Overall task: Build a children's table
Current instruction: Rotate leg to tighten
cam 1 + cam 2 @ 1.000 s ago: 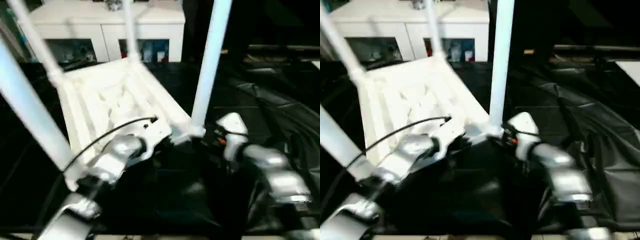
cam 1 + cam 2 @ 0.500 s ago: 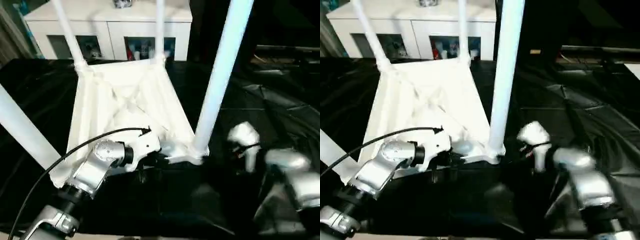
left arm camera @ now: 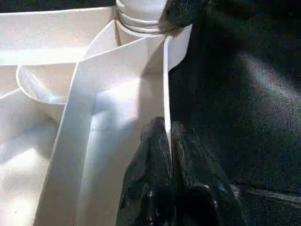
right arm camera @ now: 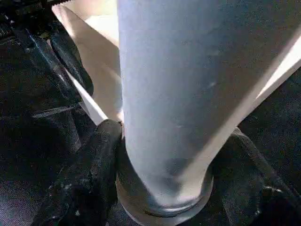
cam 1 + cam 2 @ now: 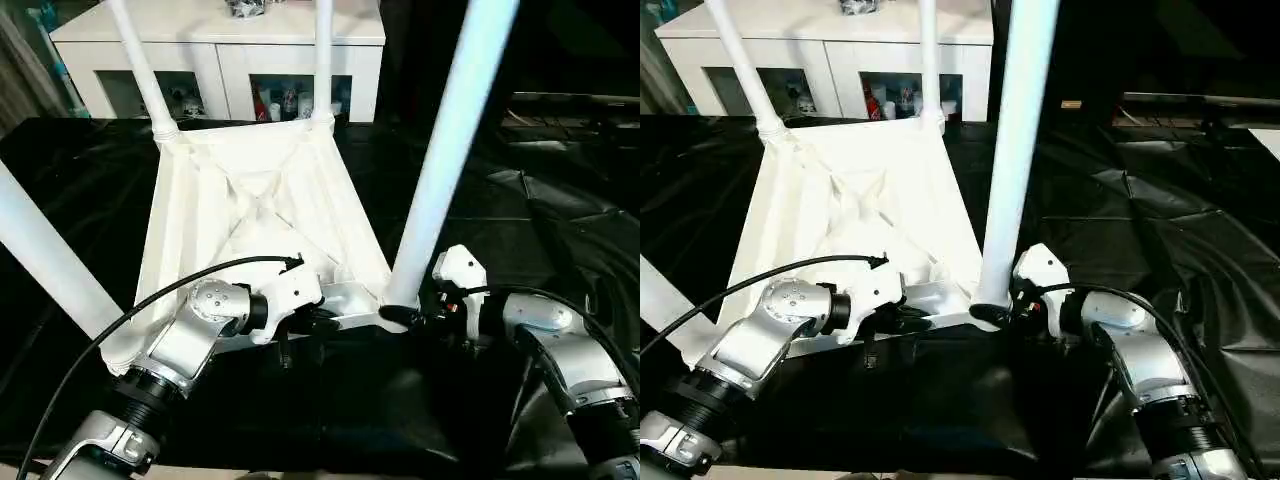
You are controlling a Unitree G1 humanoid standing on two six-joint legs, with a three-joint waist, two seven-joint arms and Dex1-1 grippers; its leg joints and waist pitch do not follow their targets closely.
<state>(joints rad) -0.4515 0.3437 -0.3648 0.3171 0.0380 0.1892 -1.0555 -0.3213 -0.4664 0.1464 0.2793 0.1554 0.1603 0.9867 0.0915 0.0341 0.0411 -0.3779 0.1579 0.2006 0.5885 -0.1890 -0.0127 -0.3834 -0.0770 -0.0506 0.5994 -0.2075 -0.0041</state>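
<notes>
A white plastic children's table (image 5: 255,215) lies upside down on a black sheet (image 5: 560,220), its X-ribbed underside facing up and four tapered legs (image 5: 455,150) standing in the corner sockets. It looks light and stiff, though smooth and likely slippery; the thin rim and the leg bases seem the surest holds. A white cabinet (image 5: 215,55) stands just behind the table, close to the far legs. The left gripper (image 3: 168,141) is pinched together on the table's near rim. The right gripper (image 4: 164,155) straddles the near right leg's base, fingers (image 4: 84,183) against it on both sides.
</notes>
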